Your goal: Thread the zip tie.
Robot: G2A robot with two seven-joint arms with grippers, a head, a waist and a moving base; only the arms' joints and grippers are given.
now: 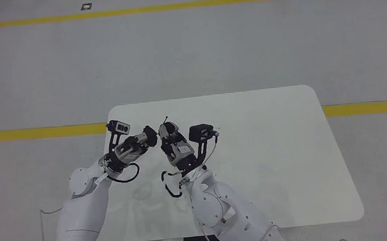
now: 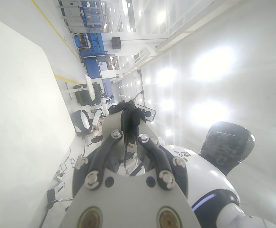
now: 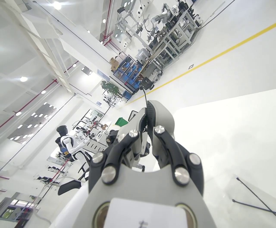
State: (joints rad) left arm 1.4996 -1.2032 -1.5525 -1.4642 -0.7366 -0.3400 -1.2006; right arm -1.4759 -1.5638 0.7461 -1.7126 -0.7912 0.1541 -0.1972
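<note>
Fingers of your right gripper [image 3: 148, 112] are pressed together on the zip tie [image 3: 144, 96], and its thin black tail stands out past the fingertips. Your left gripper [image 2: 129, 109] is clamped too, on a black strand that trails back between its fingers toward the wrist, with a short tip poking out beyond them. You cannot tell whether both hold the same tie: where the tips meet is a dark blur in the left wrist view and too small to read in the top view.

The two grippers sit just beside each other, the left one to the left, over the far left part of the white table [image 1: 280, 149]. On the table surface, the right wrist view shows two thin black lines [image 3: 252, 194] converging toward the frame edge and cut off there. You cannot make out what they are.

As for writing, a white label [image 3: 146, 213] on your right wrist plate carries a small mark, cut off and unreadable. On the floor beyond the table, a small square marker [image 1: 87, 6] lies beside the far yellow line [image 1: 240, 0].
</note>
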